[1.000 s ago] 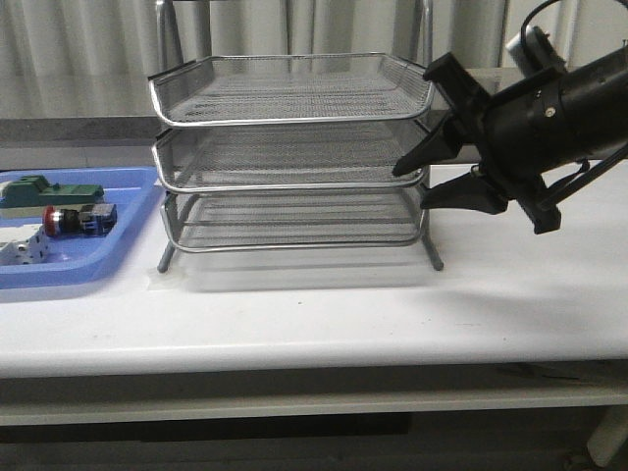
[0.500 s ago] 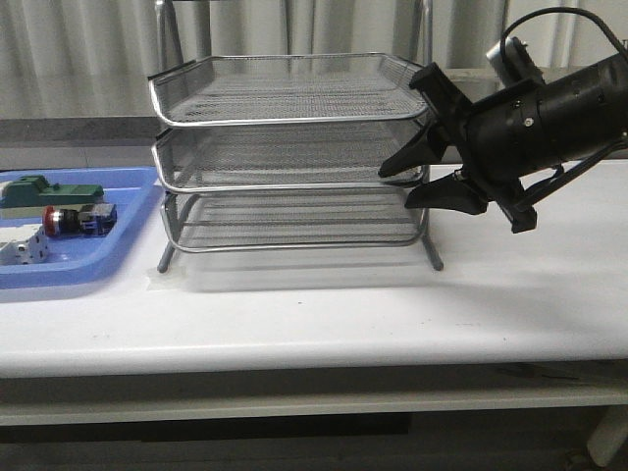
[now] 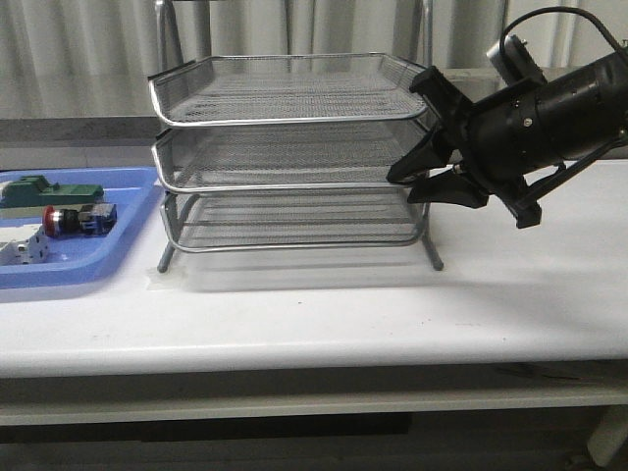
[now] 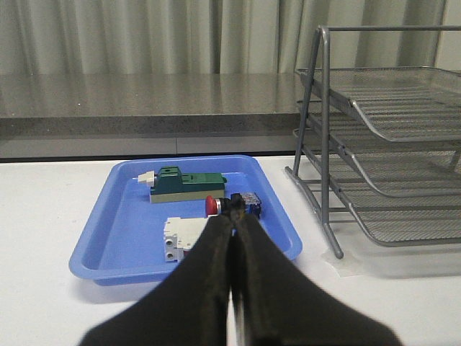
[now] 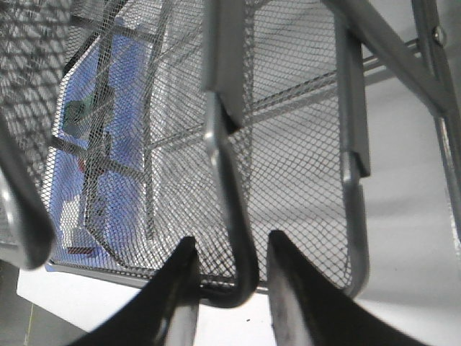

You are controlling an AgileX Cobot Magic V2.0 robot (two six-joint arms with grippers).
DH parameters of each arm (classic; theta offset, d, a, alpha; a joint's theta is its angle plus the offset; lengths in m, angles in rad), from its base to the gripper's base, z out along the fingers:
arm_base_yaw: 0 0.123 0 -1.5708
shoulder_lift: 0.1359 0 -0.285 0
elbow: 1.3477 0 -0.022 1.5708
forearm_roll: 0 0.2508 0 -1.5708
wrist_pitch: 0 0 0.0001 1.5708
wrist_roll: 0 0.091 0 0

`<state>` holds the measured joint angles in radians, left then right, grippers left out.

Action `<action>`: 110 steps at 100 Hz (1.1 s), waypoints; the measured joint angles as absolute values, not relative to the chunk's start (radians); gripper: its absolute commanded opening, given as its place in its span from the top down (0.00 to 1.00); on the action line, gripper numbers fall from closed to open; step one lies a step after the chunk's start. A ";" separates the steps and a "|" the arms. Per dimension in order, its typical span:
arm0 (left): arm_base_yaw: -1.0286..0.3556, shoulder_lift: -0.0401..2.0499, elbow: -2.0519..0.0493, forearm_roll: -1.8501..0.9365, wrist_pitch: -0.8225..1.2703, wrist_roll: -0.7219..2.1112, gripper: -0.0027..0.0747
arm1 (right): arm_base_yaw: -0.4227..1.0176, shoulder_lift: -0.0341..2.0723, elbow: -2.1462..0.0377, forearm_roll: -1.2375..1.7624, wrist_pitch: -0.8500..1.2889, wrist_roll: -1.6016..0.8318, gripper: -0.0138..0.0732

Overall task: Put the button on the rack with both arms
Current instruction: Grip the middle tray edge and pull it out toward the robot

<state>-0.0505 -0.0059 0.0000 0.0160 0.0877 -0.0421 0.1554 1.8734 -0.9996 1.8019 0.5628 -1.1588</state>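
Note:
The button (image 3: 76, 219), with its red cap, lies on its side in the blue tray (image 3: 132, 240) at the left. In the left wrist view the button (image 4: 232, 204) sits just beyond my left gripper (image 4: 232, 220), which is shut and empty. The left arm is not in the front view. The silver three-tier wire rack (image 3: 285, 118) stands mid-table. My right gripper (image 3: 404, 186) is at the rack's right side at the middle tier. In the right wrist view it (image 5: 232, 240) is open, its jaws standing either side of a rim rod of the rack (image 5: 288, 144).
The tray also holds a green block (image 3: 49, 193) and a white block (image 3: 25, 250), both beside the button. In the left wrist view the rack's legs (image 4: 328, 216) stand right of the tray (image 4: 115, 231). A grey counter and curtain lie behind the table.
My right gripper stayed at the rack's right side, and its jaws narrowed around the middle tier's rim. The button and rack have not moved.

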 measured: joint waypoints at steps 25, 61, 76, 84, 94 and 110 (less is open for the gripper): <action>-0.050 -0.006 0.000 0.016 0.088 -0.042 0.99 | 0.155 1.873 -1.000 1.814 0.572 -1.155 0.85; -0.050 -0.006 0.000 0.016 0.088 -0.042 0.99 | 0.155 1.873 -0.990 1.830 0.590 -1.155 0.88; -0.050 -0.006 0.000 0.016 0.088 -0.042 0.99 | 0.152 1.872 -0.945 1.834 0.621 -1.155 0.88; -0.050 -0.006 0.000 0.016 0.088 -0.042 0.99 | 0.148 1.863 -0.919 1.836 0.645 -1.155 0.88; -0.050 -0.006 0.000 0.016 0.088 -0.042 0.99 | 0.148 1.841 -0.882 1.836 0.661 -1.165 0.88; -0.050 -0.006 0.000 0.016 0.088 -0.042 0.99 | 0.148 1.791 -0.805 1.836 0.675 -1.175 0.88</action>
